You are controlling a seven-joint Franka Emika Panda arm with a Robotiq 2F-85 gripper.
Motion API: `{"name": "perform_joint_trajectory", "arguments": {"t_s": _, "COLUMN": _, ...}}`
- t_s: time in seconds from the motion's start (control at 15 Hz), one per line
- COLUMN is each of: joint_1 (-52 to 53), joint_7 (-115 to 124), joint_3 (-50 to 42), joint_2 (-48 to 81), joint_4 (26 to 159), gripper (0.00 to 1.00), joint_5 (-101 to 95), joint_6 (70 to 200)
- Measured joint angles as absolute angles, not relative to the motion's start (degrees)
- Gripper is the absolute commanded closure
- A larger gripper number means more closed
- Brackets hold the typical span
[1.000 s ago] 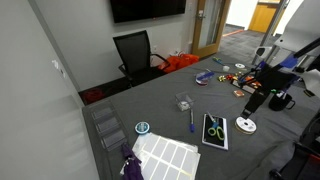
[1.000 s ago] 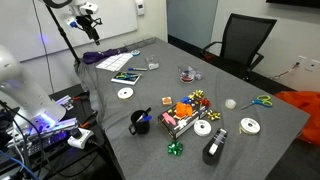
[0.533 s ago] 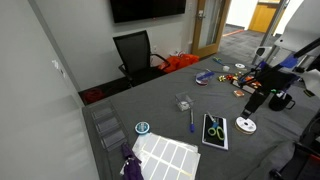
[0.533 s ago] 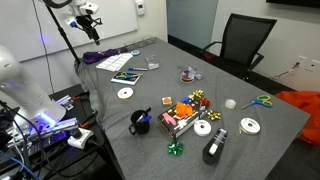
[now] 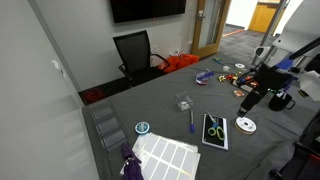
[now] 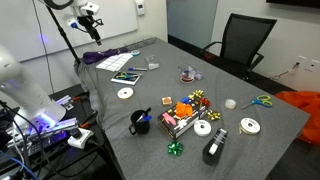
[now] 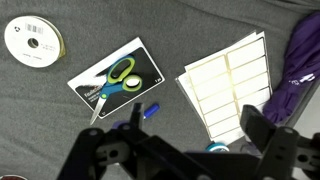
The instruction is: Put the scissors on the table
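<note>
The scissors [image 7: 118, 80], with two bright green loop handles and short silver blades, lie on a black slab with a white edge [image 7: 150, 60]. They also show in both exterior views [image 5: 215, 128] [image 6: 126, 76]. The slab rests on the dark grey table [image 7: 50, 125] [image 5: 160, 100] [image 6: 110, 125]. My gripper [image 7: 185, 150] is open and empty. It hangs high above the table, short of the scissors. Its dark fingers [image 7: 268, 135] fill the bottom of the wrist view. In an exterior view the gripper [image 6: 92, 27] is up at the top left, above the slab's end of the table.
A slim blue-purple pen [image 7: 150, 111] [image 5: 191, 121] lies beside the slab. A white tape roll [image 7: 32, 38] [image 5: 245, 124], a white label sheet [image 7: 230, 85] [image 5: 165, 155] and a purple cloth [image 7: 300, 60] [image 6: 115, 57] surround it. Several small items [image 6: 185, 115] cluster mid-table. An office chair [image 6: 245, 40] stands behind.
</note>
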State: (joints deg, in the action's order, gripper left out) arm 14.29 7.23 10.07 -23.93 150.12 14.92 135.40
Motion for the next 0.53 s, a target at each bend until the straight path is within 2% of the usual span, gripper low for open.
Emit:
{"name": "perform_joint_trajectory", "arguments": {"t_s": 0.27, "joint_1": 11.9, "joint_7": 17.8, "joint_3": 11.2, "joint_2": -18.9, "joint_4": 150.0, "gripper": 0.0, "joint_5": 12.9, "joint_6": 143.6}}
{"name": "perform_joint_trajectory", "arguments": {"t_s": 0.53, "joint_1": 6.3, "joint_7": 34.0, "joint_3": 13.5, "joint_2": -12.0, "joint_4": 149.1, "gripper": 0.0, "joint_5": 2.8, "joint_6": 149.6}}
